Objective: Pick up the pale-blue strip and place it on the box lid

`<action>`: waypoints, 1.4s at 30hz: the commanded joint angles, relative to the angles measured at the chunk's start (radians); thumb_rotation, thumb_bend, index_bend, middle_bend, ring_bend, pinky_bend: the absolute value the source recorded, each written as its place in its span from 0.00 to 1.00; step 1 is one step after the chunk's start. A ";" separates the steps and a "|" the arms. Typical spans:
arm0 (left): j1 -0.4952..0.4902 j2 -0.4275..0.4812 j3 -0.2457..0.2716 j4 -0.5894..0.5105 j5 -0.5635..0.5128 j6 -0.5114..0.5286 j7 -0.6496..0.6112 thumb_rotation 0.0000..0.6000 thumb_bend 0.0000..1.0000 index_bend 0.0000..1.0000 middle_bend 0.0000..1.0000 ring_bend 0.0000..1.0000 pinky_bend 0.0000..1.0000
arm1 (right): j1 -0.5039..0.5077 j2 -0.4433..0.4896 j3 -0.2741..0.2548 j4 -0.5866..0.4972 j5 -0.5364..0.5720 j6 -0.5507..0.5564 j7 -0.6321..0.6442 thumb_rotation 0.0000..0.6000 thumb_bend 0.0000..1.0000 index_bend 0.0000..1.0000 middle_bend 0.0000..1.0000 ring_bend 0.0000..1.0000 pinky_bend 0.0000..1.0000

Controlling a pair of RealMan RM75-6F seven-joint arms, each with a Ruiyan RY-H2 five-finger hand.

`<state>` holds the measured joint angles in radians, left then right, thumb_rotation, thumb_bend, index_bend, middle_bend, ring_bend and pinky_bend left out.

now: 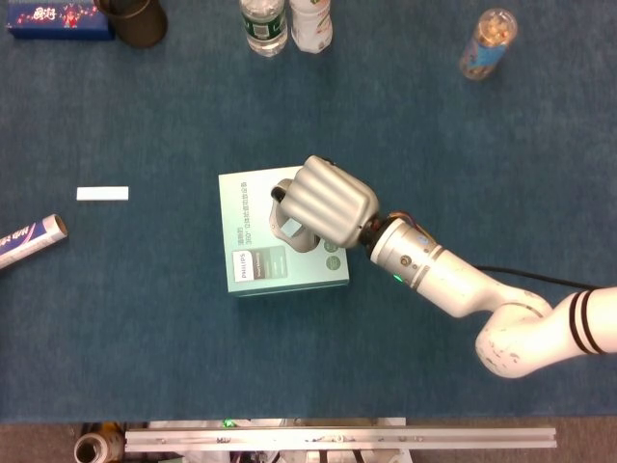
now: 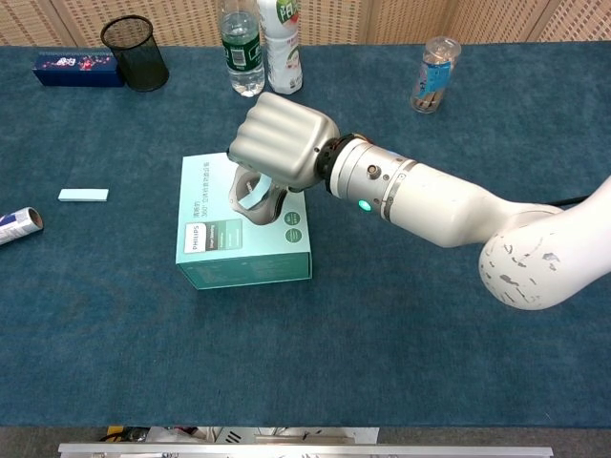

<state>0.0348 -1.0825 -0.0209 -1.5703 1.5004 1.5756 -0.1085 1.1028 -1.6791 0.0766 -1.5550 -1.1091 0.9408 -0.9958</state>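
A pale-blue strip (image 1: 102,193) (image 2: 83,195) lies flat on the blue cloth at the left, far from any hand. The mint-green box (image 1: 253,268) (image 2: 212,256) sits in the middle, lid up. My right hand (image 1: 327,201) (image 2: 280,141) hangs over the right half of the lid, its back towards both cameras. Its fingers (image 2: 254,206) curl down and inward, with the tips at the lid surface. I see another pale-blue strip held in them. The hand hides part of the printed picture on the lid. My left hand appears in neither view.
At the back stand a black mesh cup (image 2: 135,52), a dark blue box (image 2: 78,69), two bottles (image 2: 260,46) and a clear jar (image 2: 433,74). A rolled tube (image 2: 19,225) lies at the left edge near the strip on the cloth. A metal rail (image 1: 337,438) runs along the front edge.
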 commanded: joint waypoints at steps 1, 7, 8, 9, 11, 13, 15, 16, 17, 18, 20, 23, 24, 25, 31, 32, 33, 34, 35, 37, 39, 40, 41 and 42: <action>0.000 0.000 0.000 0.001 0.000 0.000 -0.001 1.00 0.27 0.13 0.29 0.24 0.13 | -0.002 0.001 0.002 -0.003 0.002 0.000 0.005 1.00 0.30 0.40 1.00 1.00 1.00; 0.000 0.001 -0.001 0.004 0.000 -0.001 -0.004 1.00 0.27 0.13 0.29 0.24 0.13 | -0.014 0.012 0.009 -0.024 0.007 0.006 0.031 1.00 0.18 0.37 1.00 1.00 1.00; -0.001 0.003 -0.001 0.004 -0.001 -0.002 -0.003 1.00 0.27 0.13 0.29 0.24 0.13 | -0.017 0.017 0.010 -0.030 0.005 0.008 0.036 1.00 0.17 0.37 1.00 1.00 1.00; -0.001 0.005 -0.002 0.005 -0.002 -0.003 -0.003 1.00 0.27 0.13 0.29 0.24 0.13 | -0.021 0.025 0.012 -0.037 0.002 0.014 0.044 1.00 0.15 0.36 1.00 1.00 1.00; -0.003 0.008 -0.004 0.004 -0.003 -0.005 -0.001 1.00 0.27 0.13 0.29 0.24 0.13 | -0.030 0.037 0.016 -0.048 -0.002 0.025 0.058 1.00 0.11 0.35 1.00 1.00 1.00; -0.007 0.012 -0.006 0.002 -0.002 -0.008 0.001 1.00 0.27 0.13 0.29 0.24 0.13 | -0.039 0.051 0.021 -0.061 -0.002 0.035 0.072 1.00 0.10 0.34 1.00 1.00 1.00; -0.013 0.016 -0.008 0.000 0.002 -0.012 0.003 1.00 0.27 0.13 0.29 0.24 0.13 | -0.048 0.067 0.025 -0.072 -0.004 0.044 0.086 1.00 0.10 0.34 1.00 1.00 1.00; -0.015 0.018 -0.008 -0.002 0.005 -0.014 0.002 1.00 0.27 0.13 0.29 0.24 0.13 | -0.053 0.074 0.028 -0.077 -0.004 0.049 0.094 1.00 0.09 0.34 1.00 1.00 1.00; -0.020 0.021 -0.008 -0.004 0.012 -0.016 0.000 1.00 0.27 0.13 0.29 0.25 0.13 | -0.060 0.084 0.032 -0.084 -0.003 0.056 0.106 1.00 0.08 0.33 1.00 1.00 1.00; -0.024 0.024 -0.008 -0.005 0.018 -0.018 -0.002 1.00 0.27 0.13 0.29 0.25 0.13 | -0.066 0.092 0.035 -0.090 -0.002 0.062 0.116 1.00 0.08 0.33 1.00 1.00 1.00; -0.033 0.030 -0.006 -0.006 0.033 -0.024 -0.008 1.00 0.27 0.13 0.29 0.26 0.13 | -0.081 0.111 0.042 -0.104 0.000 0.078 0.137 1.00 0.07 0.33 1.00 1.00 1.00; -0.054 0.041 -0.005 0.000 0.063 -0.037 -0.014 1.00 0.27 0.13 0.32 0.28 0.19 | -0.113 0.148 0.053 -0.132 0.014 0.108 0.179 1.00 0.07 0.33 1.00 1.00 1.00; -0.064 0.045 -0.004 0.006 0.075 -0.043 -0.015 1.00 0.27 0.14 0.34 0.30 0.26 | -0.128 0.166 0.059 -0.143 0.028 0.114 0.207 1.00 0.07 0.33 1.00 1.00 1.00; -0.071 0.047 -0.005 0.010 0.083 -0.047 -0.017 1.00 0.27 0.15 0.37 0.34 0.35 | -0.140 0.180 0.065 -0.150 0.043 0.117 0.232 1.00 0.07 0.33 1.00 1.00 1.00; -0.120 0.063 0.003 0.036 0.134 -0.086 -0.040 1.00 0.27 0.22 0.60 0.58 0.61 | -0.232 0.284 0.102 -0.191 0.083 0.175 0.392 1.00 0.08 0.33 0.95 1.00 1.00; -0.131 0.069 0.006 0.035 0.141 -0.103 -0.036 1.00 0.27 0.22 0.65 0.62 0.64 | -0.253 0.304 0.109 -0.203 0.093 0.185 0.430 1.00 0.09 0.34 0.93 0.99 1.00; -0.141 0.073 0.009 0.033 0.146 -0.118 -0.031 1.00 0.27 0.23 0.75 0.68 0.68 | -0.268 0.319 0.113 -0.211 0.100 0.188 0.461 1.00 0.10 0.35 0.90 0.97 1.00; -0.151 0.077 0.011 0.031 0.151 -0.132 -0.026 1.00 0.27 0.24 0.82 0.72 0.71 | -0.283 0.333 0.115 -0.217 0.108 0.188 0.491 1.00 0.11 0.35 0.87 0.94 1.00; -0.162 0.080 0.013 0.029 0.157 -0.146 -0.022 1.00 0.27 0.25 0.86 0.76 0.74 | -0.297 0.348 0.117 -0.222 0.117 0.185 0.519 1.00 0.12 0.35 0.84 0.90 1.00; -0.188 0.086 0.019 0.024 0.176 -0.177 -0.024 1.00 0.28 0.26 0.92 0.82 0.80 | -0.325 0.378 0.115 -0.225 0.128 0.171 0.581 1.00 0.13 0.36 0.79 0.84 1.00; -0.220 0.086 0.025 0.029 0.206 -0.202 -0.047 1.00 0.35 0.26 0.95 0.86 0.83 | -0.348 0.410 0.109 -0.230 0.136 0.151 0.629 1.00 0.16 0.36 0.74 0.77 1.00; -0.233 0.084 0.026 0.033 0.217 -0.211 -0.056 1.00 0.39 0.26 0.97 0.87 0.85 | -0.357 0.421 0.108 -0.231 0.138 0.146 0.646 1.00 0.17 0.36 0.72 0.75 1.00; -0.249 0.083 0.028 0.040 0.233 -0.222 -0.061 1.00 0.42 0.26 0.98 0.89 0.86 | -0.368 0.434 0.106 -0.234 0.137 0.142 0.666 1.00 0.20 0.36 0.71 0.74 1.00; -0.261 0.081 0.030 0.043 0.245 -0.230 -0.063 1.00 0.45 0.26 0.99 0.90 0.88 | -0.376 0.443 0.104 -0.236 0.137 0.140 0.680 1.00 0.22 0.36 0.70 0.74 1.00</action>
<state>-0.2066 -1.0004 0.0033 -1.5350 1.7256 1.3623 -0.1609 0.7516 -1.2623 0.1830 -1.7811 -0.9808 1.0925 -0.3460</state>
